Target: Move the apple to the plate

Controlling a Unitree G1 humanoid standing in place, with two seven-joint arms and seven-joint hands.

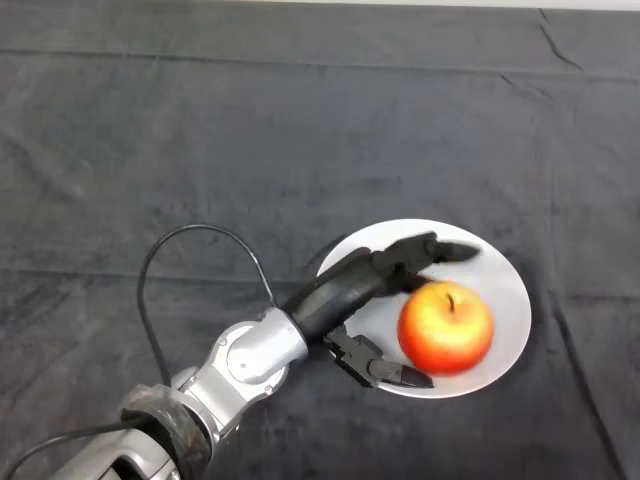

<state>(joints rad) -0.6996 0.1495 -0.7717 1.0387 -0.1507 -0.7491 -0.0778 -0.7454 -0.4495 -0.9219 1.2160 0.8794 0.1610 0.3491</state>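
The apple (pixel 446 327) sits upright on the plate (pixel 505 285), toward its near side, stem up. The hand (pixel 372 300) lies over the plate's left part, fingers and thumb spread to either side of the apple, apparently clear of it. That loose spread suggests a release; the move looks essentially done.

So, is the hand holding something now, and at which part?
Nothing is held. The left hand is open around the apple, its fingers straight on both sides, and the apple rests on the white plate.
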